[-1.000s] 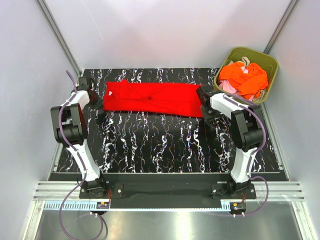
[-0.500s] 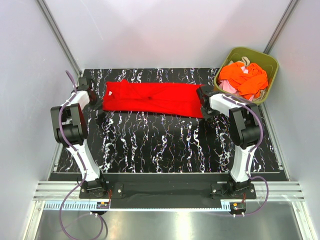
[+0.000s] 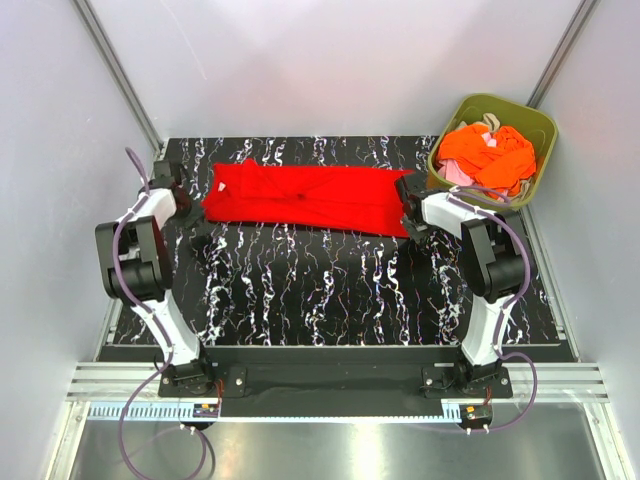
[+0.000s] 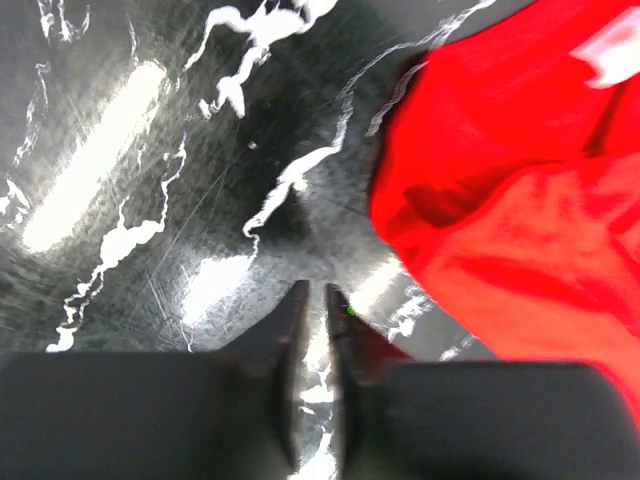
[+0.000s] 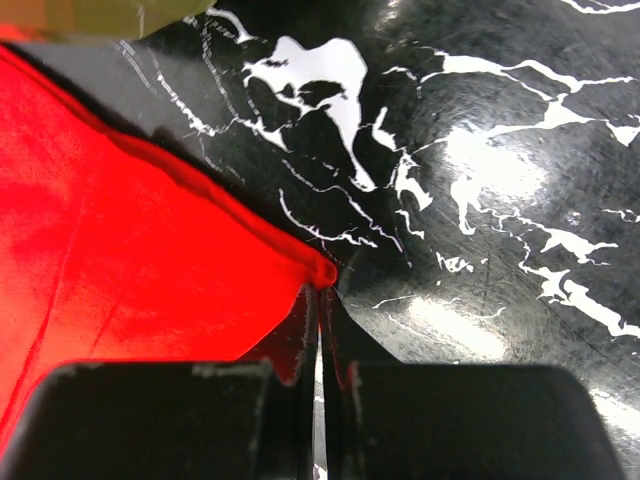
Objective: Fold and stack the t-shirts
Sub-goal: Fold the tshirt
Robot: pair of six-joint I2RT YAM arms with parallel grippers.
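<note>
From above, a red t-shirt lies flat on the marbled tabletop between the left gripper and the right gripper. Just beyond the right gripper, an olive-green bin holds a heap of t-shirts in orange, pink and beige. Left wrist: the gripper, slightly parted, holds nothing, with the red cloth just to its right. Right wrist: the gripper, pressed together, pinches the shirt's corner.

red t-shirt blurred, cut off at the edge, pink t-shirt mostly hidden under orange t-shirt
</note>
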